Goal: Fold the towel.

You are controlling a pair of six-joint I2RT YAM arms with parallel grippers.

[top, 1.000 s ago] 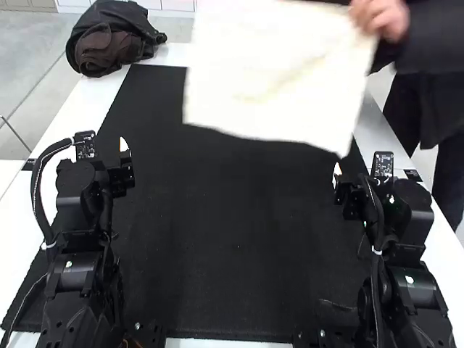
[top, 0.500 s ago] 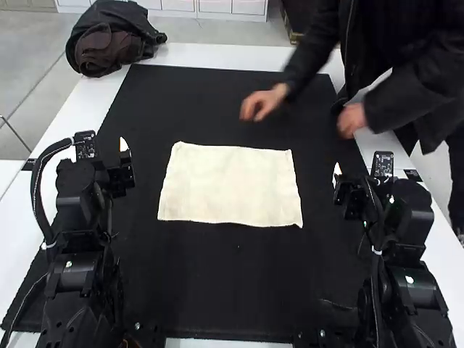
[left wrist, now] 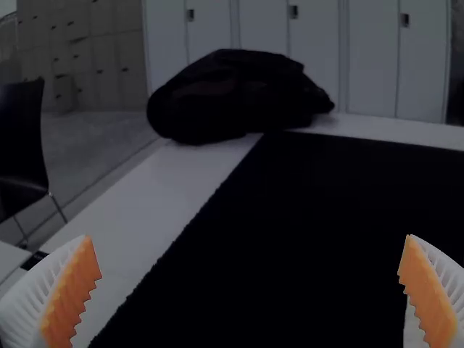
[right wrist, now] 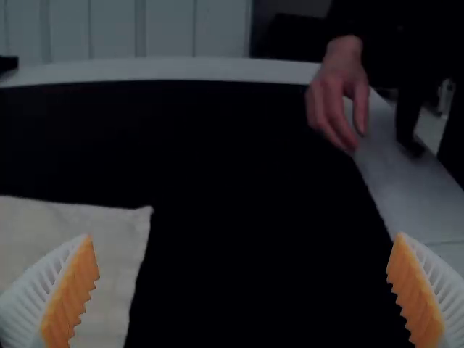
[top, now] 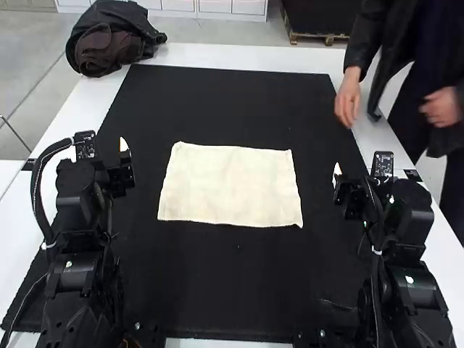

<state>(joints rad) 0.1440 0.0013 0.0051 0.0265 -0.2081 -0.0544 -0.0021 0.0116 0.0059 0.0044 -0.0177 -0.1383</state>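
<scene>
Black rectangular mat (top: 232, 290), broad and matte: it runs out ahead of and between your two sets of fingers. Weave not legible; its grip on cloth is a guess.

Cream rectangular cloth towel (top: 228, 185): lies on the mat between the two sets of fingers, apart from both, spread flat, no fold. Faint ripples on the surface. Your judgement: light and limp, not fragile, little slip against ribbed pads; it should drape from any hold and sag between two. Pull unevenly and it probably skews or drags whole.

Left gripper (left wrist: 249, 238) and right gripper (right wrist: 243, 235): on each, you have the white ribbed fingers spread wide, nothing between them.

Holds, as you judge them: take the two near corners, left near corner (top: 162, 217) inward from the left fingers, right near corner (top: 299, 223) inward from the right fingers. Pinch shallow, just inside the hem; the cloth looks thin, so the tips need to get low and slide under the edge without jabbing the mat. Lift both together, keep light tension, carry toward the far edge (top: 232, 148).

Orange toothed pads (right wrist: 71, 290): should bite soft cloth well.
</scene>
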